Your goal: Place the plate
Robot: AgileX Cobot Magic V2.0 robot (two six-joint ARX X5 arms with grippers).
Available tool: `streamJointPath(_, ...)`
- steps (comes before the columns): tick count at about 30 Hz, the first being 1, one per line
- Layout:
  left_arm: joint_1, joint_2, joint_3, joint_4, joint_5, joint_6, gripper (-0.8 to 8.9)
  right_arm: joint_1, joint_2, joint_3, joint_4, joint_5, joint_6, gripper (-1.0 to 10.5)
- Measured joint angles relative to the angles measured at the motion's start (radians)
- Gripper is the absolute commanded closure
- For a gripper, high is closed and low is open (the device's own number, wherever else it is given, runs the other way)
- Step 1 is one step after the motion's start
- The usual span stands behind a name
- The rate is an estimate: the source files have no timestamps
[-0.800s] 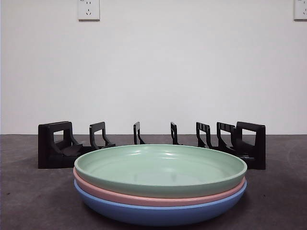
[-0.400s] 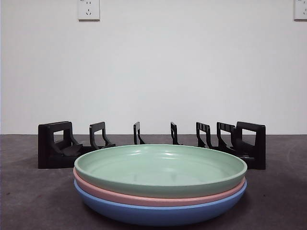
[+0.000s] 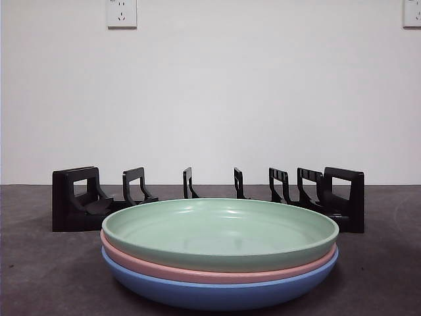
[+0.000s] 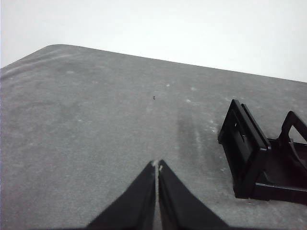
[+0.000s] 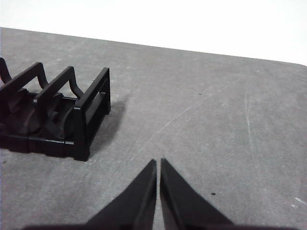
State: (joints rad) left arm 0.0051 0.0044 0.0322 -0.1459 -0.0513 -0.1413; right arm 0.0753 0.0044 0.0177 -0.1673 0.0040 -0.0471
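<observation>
Stack of three plates at near centre of table point(image 3: 39, 276): green plate point(image 3: 220, 232) on top, pink, blue beneath. Black rack point(image 3: 85, 207) behind, slots empty. Left pincer point(image 4: 157, 165) and right pincer point(image 5: 158, 162) pressed together, holding nothing, above bare table beside rack ends. Advice: spread pincer, take green rim only, seat plate upright in slot.

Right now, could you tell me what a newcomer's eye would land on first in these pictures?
First, the stack of three plates nearest the front camera: green plate on pink plate on blue plate. Behind it stands the black slotted dish rack, no plate in it. Each wrist view shows a shut pincer, left pincer and right pincer, over the grey table.
</observation>
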Motion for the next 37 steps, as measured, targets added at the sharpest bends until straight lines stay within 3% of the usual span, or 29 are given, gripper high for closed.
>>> streamJointPath(37, 0.000, 0.000, 0.000, 0.000, 0.000, 0.000, 8.06, 0.000, 0.000, 0.000, 0.000, 0.000, 0.000, 9.4)
